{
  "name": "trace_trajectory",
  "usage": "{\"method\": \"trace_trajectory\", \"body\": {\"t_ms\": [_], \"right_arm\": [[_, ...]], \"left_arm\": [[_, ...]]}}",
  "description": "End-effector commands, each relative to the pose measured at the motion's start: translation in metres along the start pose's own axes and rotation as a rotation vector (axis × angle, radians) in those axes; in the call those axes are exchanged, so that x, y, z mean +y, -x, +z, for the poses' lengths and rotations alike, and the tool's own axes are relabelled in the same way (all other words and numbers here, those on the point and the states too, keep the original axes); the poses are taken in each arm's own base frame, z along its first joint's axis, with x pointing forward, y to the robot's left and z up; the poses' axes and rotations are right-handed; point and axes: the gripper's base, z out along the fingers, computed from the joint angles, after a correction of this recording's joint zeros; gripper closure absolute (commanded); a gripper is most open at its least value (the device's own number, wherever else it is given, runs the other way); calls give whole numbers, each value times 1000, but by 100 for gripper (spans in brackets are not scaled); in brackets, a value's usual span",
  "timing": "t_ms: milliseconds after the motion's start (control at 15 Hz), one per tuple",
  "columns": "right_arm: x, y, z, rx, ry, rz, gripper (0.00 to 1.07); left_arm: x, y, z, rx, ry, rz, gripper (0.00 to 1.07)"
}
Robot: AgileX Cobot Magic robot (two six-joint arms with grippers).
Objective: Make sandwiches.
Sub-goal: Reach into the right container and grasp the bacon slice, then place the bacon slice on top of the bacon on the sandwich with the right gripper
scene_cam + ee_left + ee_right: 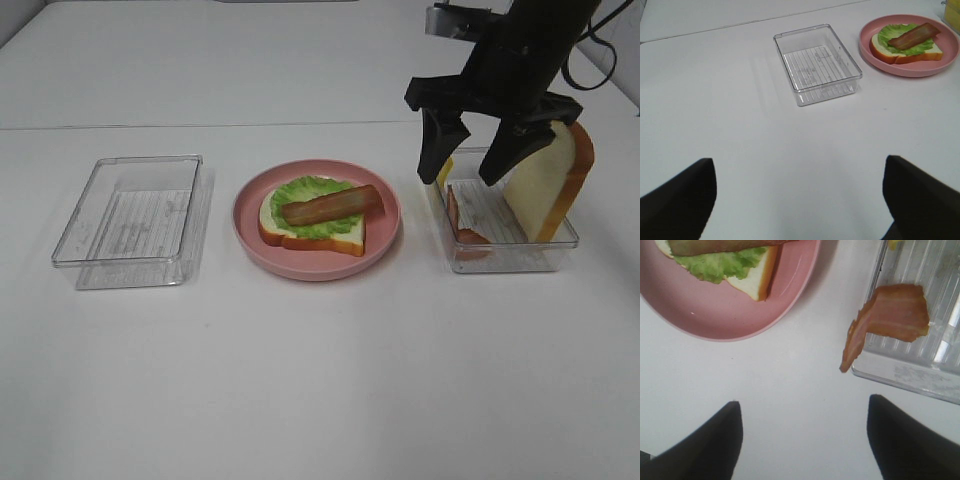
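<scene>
An open sandwich (315, 215) lies on the round pink plate (385, 235): a white bread slice with orange-brown crust, a green lettuce leaf (305, 192) and one bacon strip (332, 206) on top. It also shows in the left wrist view (905, 42) and the right wrist view (752, 282). My right gripper (459, 180) is open and empty, hovering over the right clear tray (505, 262). That tray holds a second bacon strip (895, 315) draped over its edge, yellow cheese (445, 170) and an upright bread slice (550, 190). My left gripper (800, 200) is open and empty above bare table.
An empty clear plastic tray (135, 220) stands left of the plate; it also shows in the left wrist view (817, 62). The white table's far edge (200, 126) runs behind the trays. The right arm and its cables rise at the back right.
</scene>
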Motion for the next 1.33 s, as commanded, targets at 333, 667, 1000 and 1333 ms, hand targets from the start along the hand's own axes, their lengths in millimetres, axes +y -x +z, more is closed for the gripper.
{"method": "trace_trajectory", "body": {"t_ms": [333, 667, 1000, 1333], "right_arm": [[-8, 19, 33, 7, -20, 27, 47], [-19, 27, 54, -8, -78, 42, 55], [-20, 28, 56, -3, -81, 43, 100], [-19, 26, 52, 27, -81, 41, 107]], "left_arm": [[0, 1, 0, -7, 1, -2, 21], [0, 1, 0, -7, 1, -2, 21], [0, 1, 0, -7, 1, -2, 21], [0, 1, 0, -7, 1, -2, 21]]}}
